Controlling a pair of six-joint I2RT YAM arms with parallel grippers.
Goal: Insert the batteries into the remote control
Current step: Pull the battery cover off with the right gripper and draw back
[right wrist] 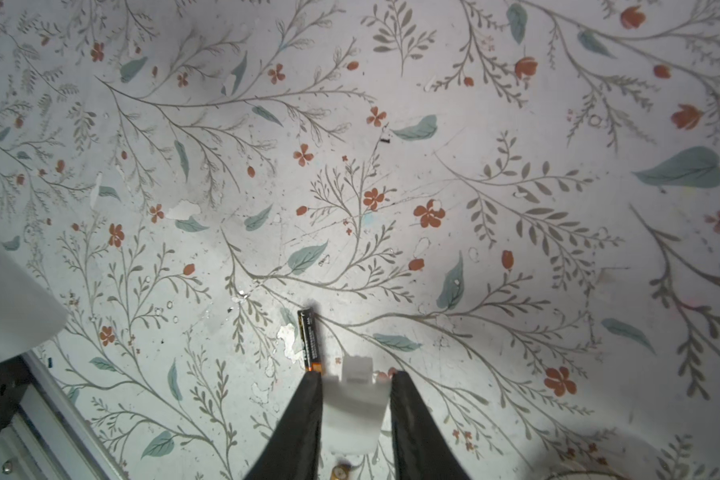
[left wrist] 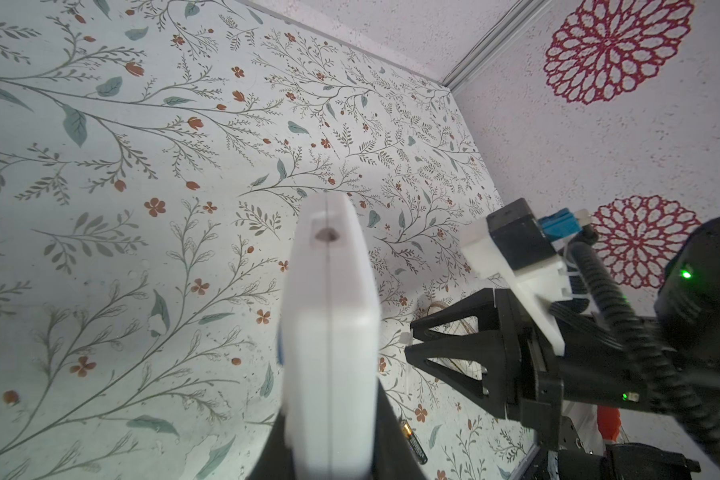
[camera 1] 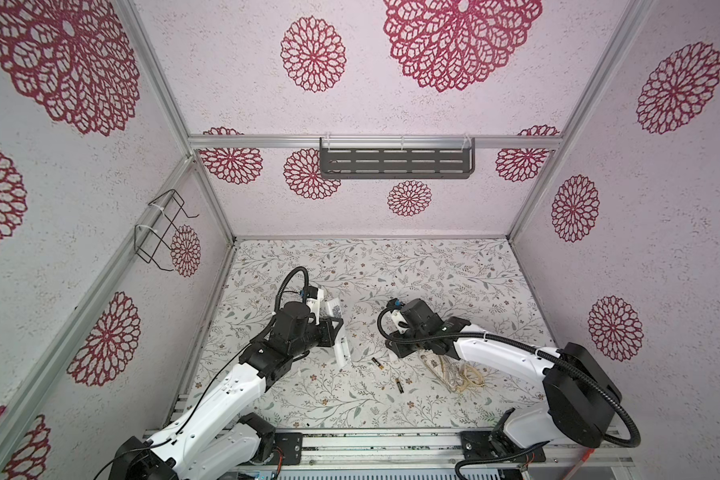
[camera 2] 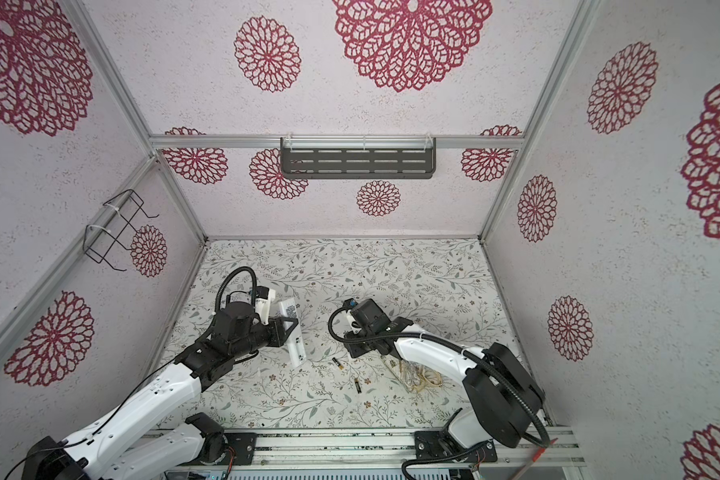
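Batteries (camera 1: 378, 364): two, both loose on the floral table (camera 1: 433, 270). They lie apart, the second (camera 1: 399, 386) nearer the front edge.
Remote control (camera 1: 343, 353): one, held up with its sticker side showing.
Left gripper (camera 1: 337, 328): pressed tight across the remote's middle.
Right gripper (right wrist: 356, 386): low over the table, pinching a small white plastic piece (right wrist: 354, 407). One battery lies just beside a fingertip.
Pouch (camera 1: 458, 376): one, beige with pale cords, partly under the right arm.
Wall fittings: one slotted shelf (camera 1: 395, 160), one wire rack (camera 1: 163, 228).
Open room: the whole back half of the table (nothing lies there). Both batteries sit between the arms, well short of the front rail.
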